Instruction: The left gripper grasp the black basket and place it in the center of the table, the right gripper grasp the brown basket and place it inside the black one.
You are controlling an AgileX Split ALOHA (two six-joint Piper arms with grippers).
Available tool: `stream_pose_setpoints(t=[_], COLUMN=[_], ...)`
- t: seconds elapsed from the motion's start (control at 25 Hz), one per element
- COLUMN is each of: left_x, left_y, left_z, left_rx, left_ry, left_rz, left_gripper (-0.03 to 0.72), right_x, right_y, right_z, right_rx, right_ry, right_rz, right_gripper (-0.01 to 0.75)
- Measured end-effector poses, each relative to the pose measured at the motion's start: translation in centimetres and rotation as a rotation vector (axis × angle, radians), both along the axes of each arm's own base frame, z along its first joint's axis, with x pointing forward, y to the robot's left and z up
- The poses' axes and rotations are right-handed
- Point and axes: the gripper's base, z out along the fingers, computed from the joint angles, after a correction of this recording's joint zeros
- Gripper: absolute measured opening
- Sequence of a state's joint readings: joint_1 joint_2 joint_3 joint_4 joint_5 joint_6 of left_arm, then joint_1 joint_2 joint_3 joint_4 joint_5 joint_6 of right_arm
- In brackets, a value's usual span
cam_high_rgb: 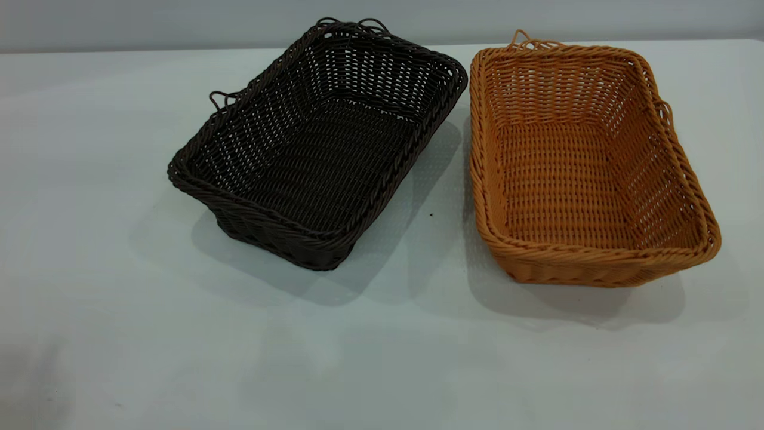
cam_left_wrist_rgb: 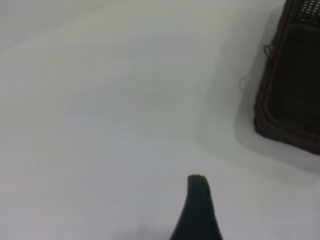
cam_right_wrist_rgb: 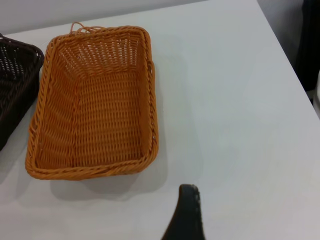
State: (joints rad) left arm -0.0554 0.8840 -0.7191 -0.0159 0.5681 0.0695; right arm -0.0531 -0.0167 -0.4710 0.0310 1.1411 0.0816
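Note:
The black basket stands empty on the white table, left of centre and turned at an angle. The brown basket stands empty just right of it, with a narrow gap between them. Neither arm shows in the exterior view. My left gripper hovers over bare table, apart from the black basket; only one black finger shows, with nothing against it. My right gripper hovers beside the brown basket; one finger shows, also alone. Both hold nothing.
The table's edge runs well to the right of the brown basket in the right wrist view, with a dark object past it. A corner of the black basket shows there too. A grey wall backs the table.

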Motion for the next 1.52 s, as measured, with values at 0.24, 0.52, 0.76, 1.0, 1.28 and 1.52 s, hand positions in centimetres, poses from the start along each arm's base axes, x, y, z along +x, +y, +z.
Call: stream_pose_setpoints(t=[0.24,0.52,0.76,1.0,1.28,1.52], left_x=[9.0,17.1,22.5,26.4,28.4,28.5], left_y=[-1.0,-5.4,-8.6,-11.0,-13.9,-14.8], left_z=[-0.7,-3.2,-8.3,-14.1,-19.9,-22.9], left_rx=[0.036,0.071,0.115,0.14,0.153,0.162], left_ry=[0.046,0.075,0.115,0.186,0.253,0.299], left_rz=[-0.055,-0.184,-0.26,-0.304,-0.353,-0.371], left_gripper=[0.537,0.537,0.537,0.537,0.537,0.537], right_x=[0.0,2.4,6.3,10.0,13.3,15.8], right_y=[0.0,0.2,0.3,0.5,1.0,1.4], right_z=[0.0,0.9,1.5,0.8,-0.8,-3.0], right_rx=[0.012,0.066,0.134,0.203,0.326,0.395], right_ry=[0.0,0.086,0.181,0.258,0.392,0.53], right_rz=[-0.008,0.004,-0.003,-0.012,-0.03,-0.032], right_gripper=[0.583,0.583,0.583,0.583,0.583,0.583])
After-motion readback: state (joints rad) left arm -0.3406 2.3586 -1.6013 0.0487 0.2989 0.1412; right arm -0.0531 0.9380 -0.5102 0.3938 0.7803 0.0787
